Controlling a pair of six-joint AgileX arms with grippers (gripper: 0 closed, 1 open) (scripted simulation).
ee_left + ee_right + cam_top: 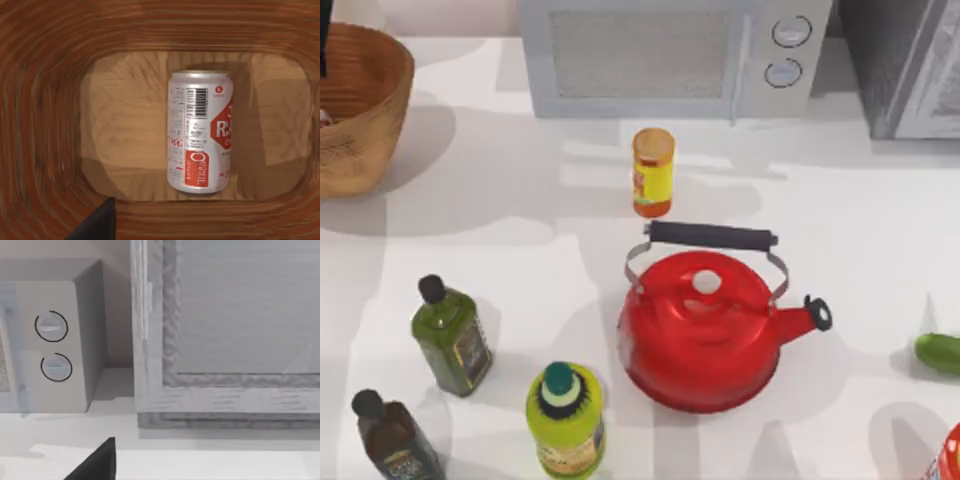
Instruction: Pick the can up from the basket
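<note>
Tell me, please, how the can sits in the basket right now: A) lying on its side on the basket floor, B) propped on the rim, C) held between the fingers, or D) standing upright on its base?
A: in the left wrist view the can lies lengthwise on the floor of the basket, its barcode side facing up.

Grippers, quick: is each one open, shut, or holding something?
Left gripper, over the can in the basket: cannot be told.
Right gripper, near the microwave: cannot be told.
</note>
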